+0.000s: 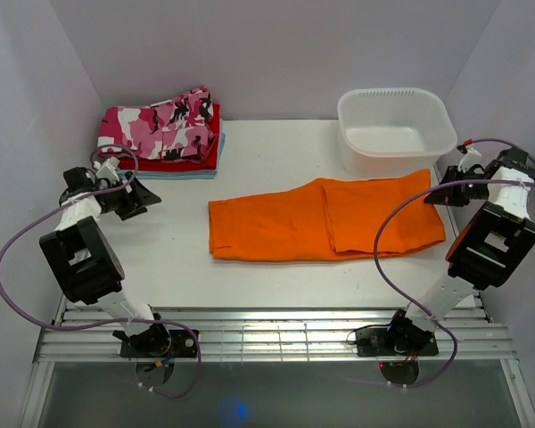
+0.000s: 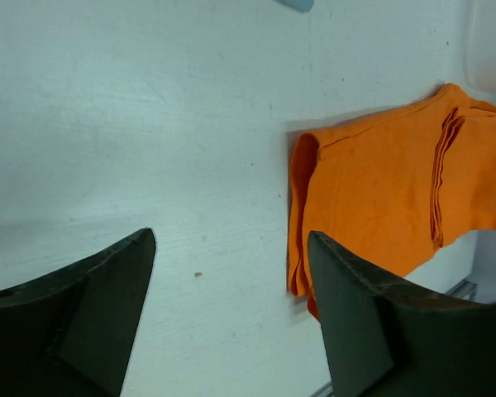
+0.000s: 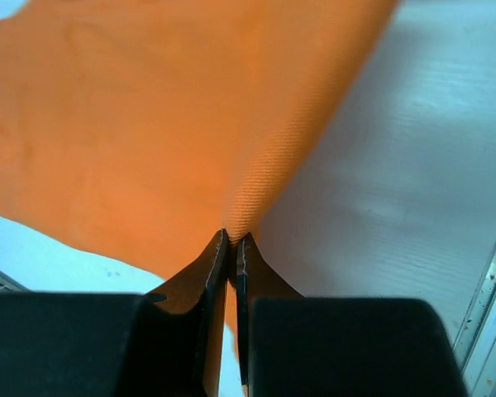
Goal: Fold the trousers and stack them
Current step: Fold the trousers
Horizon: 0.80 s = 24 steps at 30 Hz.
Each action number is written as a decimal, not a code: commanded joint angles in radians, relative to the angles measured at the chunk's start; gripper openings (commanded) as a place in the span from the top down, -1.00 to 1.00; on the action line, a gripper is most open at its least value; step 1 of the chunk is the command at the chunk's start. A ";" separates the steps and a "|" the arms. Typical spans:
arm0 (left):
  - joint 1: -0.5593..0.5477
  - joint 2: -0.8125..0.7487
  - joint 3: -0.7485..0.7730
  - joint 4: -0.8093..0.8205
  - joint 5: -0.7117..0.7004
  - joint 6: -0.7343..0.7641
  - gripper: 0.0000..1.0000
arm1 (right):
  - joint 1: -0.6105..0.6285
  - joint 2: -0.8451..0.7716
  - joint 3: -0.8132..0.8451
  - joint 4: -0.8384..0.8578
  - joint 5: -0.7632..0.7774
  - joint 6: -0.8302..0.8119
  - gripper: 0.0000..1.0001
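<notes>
Right jaws clamp the trousers (image 3: 149,124); left jaws stand wide, empty.

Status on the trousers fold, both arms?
Right gripper shut on trousers, right edge. Left gripper open, over bare table off their left end. Trousers flat, partly folded. Tub close behind right end; clothes pile far left.

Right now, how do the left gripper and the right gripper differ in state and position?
The left gripper has its jaws wide apart, empty; the right gripper has its jaws shut on the orange trousers at an edge. The left gripper is over bare table, clear of the trousers' left end; the right gripper is at their right end, near the white tub. Both are black.
</notes>
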<state>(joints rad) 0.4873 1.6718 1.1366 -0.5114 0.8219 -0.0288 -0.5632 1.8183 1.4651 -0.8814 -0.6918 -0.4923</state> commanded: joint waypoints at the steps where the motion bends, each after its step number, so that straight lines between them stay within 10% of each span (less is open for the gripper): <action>1: -0.007 0.019 -0.072 -0.032 0.012 0.020 -0.53 | 0.063 -0.095 0.063 -0.174 -0.179 -0.036 0.84; 24: -0.515 0.256 -0.107 0.175 0.037 -0.131 -0.32 | 0.568 -0.232 -0.224 0.587 -0.275 0.652 0.85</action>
<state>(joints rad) 0.0189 1.8935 1.0275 -0.3866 0.9115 -0.1452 -0.0555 1.6245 1.2434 -0.4633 -0.9054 0.0322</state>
